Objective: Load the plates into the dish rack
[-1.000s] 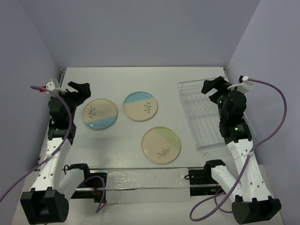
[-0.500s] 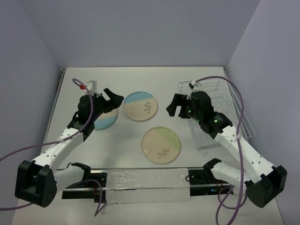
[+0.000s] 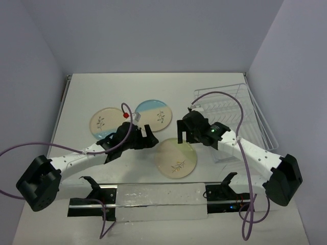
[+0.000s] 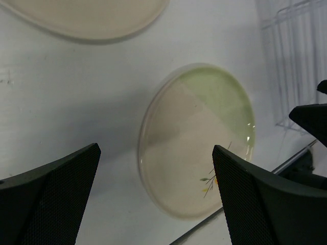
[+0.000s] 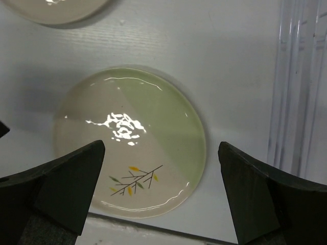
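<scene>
Three cream plates lie flat on the white table: a blue one (image 3: pixel 103 122) at the left, partly under my left arm, a blue one (image 3: pixel 155 114) in the middle, and a pale green one (image 3: pixel 177 158) nearer the front. The clear dish rack (image 3: pixel 260 118) stands at the right, with no plates in it. My left gripper (image 3: pixel 146 135) is open and empty, just left of the green plate (image 4: pixel 196 138). My right gripper (image 3: pixel 181 131) is open and empty, just above the green plate's (image 5: pixel 130 143) far edge. In each wrist view the open fingers frame that plate.
A metal rail (image 3: pixel 153 193) runs along the table's front edge. The rack's side shows at the right of both wrist views (image 4: pixel 296 46) (image 5: pixel 301 76). The two grippers are close together, and the right gripper's finger (image 4: pixel 311 117) shows in the left wrist view.
Both arms have swung in from the outer sides of the table towards the middle and come down near the green plate. No plate has moved.
</scene>
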### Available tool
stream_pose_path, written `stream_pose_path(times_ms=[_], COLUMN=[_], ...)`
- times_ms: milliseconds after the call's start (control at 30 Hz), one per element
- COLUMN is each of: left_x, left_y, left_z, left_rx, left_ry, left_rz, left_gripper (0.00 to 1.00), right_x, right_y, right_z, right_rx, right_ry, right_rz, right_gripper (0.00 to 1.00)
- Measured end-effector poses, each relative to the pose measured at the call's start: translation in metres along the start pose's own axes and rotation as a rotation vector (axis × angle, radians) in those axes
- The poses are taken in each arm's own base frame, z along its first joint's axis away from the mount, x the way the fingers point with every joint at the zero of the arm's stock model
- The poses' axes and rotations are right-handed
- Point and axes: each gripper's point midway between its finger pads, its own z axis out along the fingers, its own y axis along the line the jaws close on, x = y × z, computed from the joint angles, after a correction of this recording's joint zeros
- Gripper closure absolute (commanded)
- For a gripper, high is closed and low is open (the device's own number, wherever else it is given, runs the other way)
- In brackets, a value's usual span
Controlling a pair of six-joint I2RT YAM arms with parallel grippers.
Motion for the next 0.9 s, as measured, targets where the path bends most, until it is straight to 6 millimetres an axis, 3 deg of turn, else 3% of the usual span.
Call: stream_pose_path(times_ms=[267, 433, 700, 900], left_x=[0.042, 0.072, 0.073, 0.073], left_y=[0.016, 0.026, 0.019, 0.019], left_z=[0.005, 0.014, 0.031, 0.037], left_rx=[-0.097, -0.179, -0.215, -0.304], left_ry=[0.112, 0.203, 0.223, 0.205], left_rz=[0.052, 0.115, 0.141, 0.178], left_gripper=[0.08, 0.20, 0.63, 0.75], right_x=[0.037, 0.057, 0.075, 0.074], right_y=[-0.002, -0.007, -0.011, -0.011], right_z=[0.023, 0.038, 0.052, 0.054], right_rx=[0.078, 0.122, 0.173, 0.182], right_ry=[0.108, 0.169, 0.222, 0.209], right_rz=[-0.047, -0.034, 0.026, 0.084], right_gripper=[0.00, 0.00, 0.00, 0.00])
